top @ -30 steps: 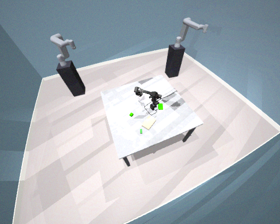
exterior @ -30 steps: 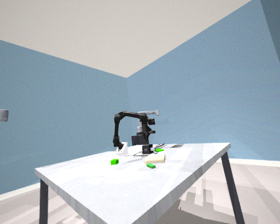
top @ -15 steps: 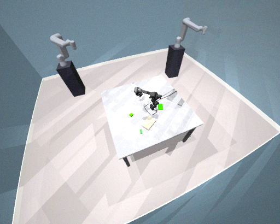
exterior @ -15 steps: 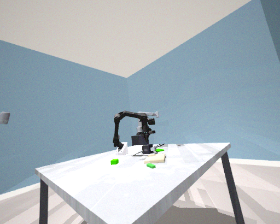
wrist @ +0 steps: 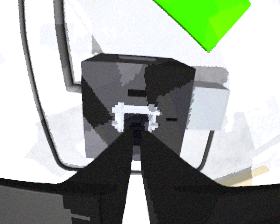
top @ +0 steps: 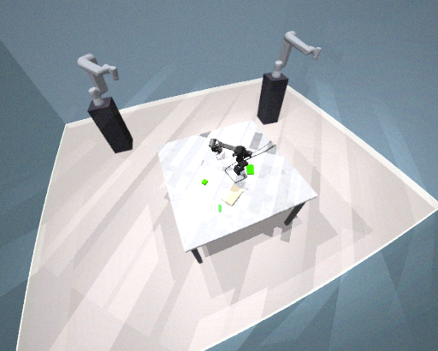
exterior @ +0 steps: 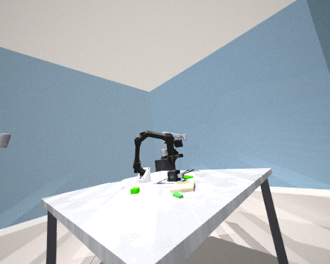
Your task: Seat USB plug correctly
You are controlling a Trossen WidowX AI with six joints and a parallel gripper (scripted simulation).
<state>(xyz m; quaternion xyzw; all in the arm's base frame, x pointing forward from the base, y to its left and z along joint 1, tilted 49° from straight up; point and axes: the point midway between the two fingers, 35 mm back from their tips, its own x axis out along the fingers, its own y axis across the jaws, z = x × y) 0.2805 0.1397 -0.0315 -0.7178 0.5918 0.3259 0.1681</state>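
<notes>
The power cube (wrist: 98,82) (exterior: 174,176) is a dark block standing on the table, with a pale bracket shape (wrist: 136,108) around the spot on its top face where the fingers meet. My gripper (wrist: 136,137) is right above the cube top, its fingers nearly together and shut on the dark USB plug (wrist: 136,123). Only a small dark part of the plug shows between and ahead of the fingertips. How deep it sits in the socket and which way round it is cannot be told. In the top and exterior views the plug is too small to make out.
A white block (wrist: 209,107) sits against the cube's right side. A dark cable (wrist: 41,115) loops around the cube. A green pad (wrist: 211,20) (top: 250,169) (exterior: 188,177) is close by. A tan board (top: 232,197), a green cube (top: 204,181) (exterior: 135,190) and a small green block (top: 220,208) (exterior: 178,195) lie farther off.
</notes>
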